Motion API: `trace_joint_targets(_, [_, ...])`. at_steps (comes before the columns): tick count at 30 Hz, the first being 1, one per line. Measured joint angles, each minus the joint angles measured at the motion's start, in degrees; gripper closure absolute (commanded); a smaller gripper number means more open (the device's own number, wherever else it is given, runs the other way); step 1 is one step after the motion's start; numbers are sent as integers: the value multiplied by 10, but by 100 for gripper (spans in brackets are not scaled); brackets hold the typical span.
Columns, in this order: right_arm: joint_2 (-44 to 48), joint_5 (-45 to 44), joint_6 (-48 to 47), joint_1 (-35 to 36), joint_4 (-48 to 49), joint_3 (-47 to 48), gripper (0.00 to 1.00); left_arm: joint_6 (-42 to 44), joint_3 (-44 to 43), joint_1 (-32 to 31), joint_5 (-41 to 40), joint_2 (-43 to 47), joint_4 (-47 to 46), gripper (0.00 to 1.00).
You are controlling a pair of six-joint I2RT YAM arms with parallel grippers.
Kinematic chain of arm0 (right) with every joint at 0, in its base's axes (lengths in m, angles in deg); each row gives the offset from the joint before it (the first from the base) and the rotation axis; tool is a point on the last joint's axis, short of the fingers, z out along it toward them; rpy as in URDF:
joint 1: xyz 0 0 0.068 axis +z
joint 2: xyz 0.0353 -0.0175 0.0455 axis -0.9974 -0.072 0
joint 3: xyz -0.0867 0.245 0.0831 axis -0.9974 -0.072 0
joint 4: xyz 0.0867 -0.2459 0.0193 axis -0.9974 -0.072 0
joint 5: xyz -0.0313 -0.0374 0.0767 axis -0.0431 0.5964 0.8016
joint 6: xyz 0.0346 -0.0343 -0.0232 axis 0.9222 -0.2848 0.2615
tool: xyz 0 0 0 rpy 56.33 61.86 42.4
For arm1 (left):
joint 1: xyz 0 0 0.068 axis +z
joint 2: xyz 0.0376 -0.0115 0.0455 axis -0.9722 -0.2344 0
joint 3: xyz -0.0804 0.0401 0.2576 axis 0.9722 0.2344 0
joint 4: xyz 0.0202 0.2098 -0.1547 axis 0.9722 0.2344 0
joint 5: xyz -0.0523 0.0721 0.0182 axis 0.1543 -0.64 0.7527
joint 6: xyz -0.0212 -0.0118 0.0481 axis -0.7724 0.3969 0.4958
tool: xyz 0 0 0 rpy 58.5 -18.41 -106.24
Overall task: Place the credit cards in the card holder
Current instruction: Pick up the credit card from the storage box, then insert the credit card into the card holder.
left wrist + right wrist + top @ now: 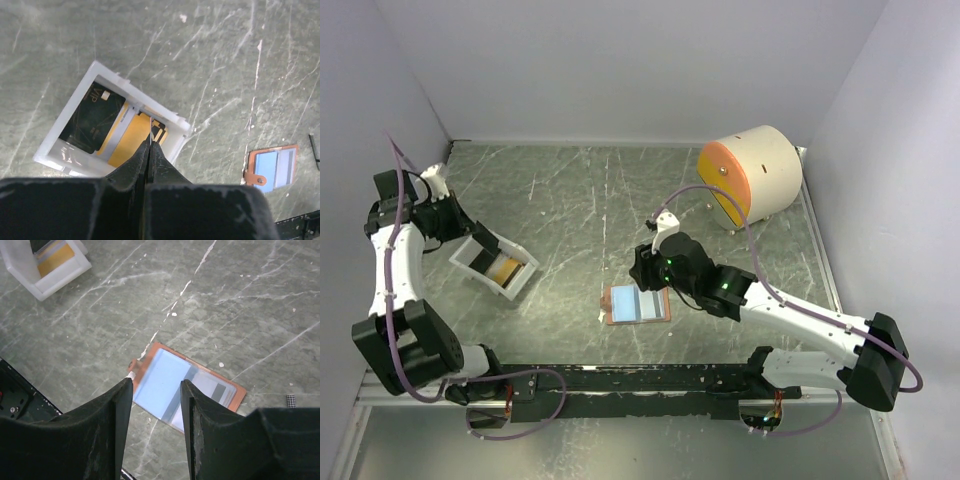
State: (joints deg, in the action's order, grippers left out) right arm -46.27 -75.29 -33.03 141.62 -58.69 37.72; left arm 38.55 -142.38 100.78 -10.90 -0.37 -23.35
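Observation:
The card holder (608, 302), salmon-brown and lying open, is at the table's middle front. A light blue card (626, 303) lies flat on it. My right gripper (648, 276) hovers just above and behind it. In the right wrist view the right gripper (156, 384) is open and empty, with the blue card (162, 382) and holder (239, 390) below. My left gripper (478, 243) is over the white tray (514, 288). In the left wrist view it (150, 143) is shut, with a thin card edge sticking out between the tips. A dark card (92, 117) and an orange card (125, 145) lie in the tray (55, 140).
A big cream cylinder with an orange face (755, 175) lies at the back right. A black rail (620, 385) runs along the front edge between the arm bases. Walls close the left, back and right sides. The holder also shows in the left wrist view (254, 167).

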Motion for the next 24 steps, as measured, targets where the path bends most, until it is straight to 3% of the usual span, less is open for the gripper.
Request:
trace_joint_targets(5, [3,-2,2,0,-10,15,56,-3,-32,-69,-11,24,1,93])
trace_joint_targets(11, [15,20,35,0,-9,15,56,-2,-37,-228,22,19,4,93])
trace_joint_targets(14, [26,46,59,0,6,13,57,-2,-30,-290,71,25,-4,93])
trace_joint_targets(20, [28,81,88,0,49,9,74,-22,24,-371,209,34,-61,93])
trace_joint_targets(24, [8,92,92,0,59,10,73,-37,59,-412,265,33,-92,93])
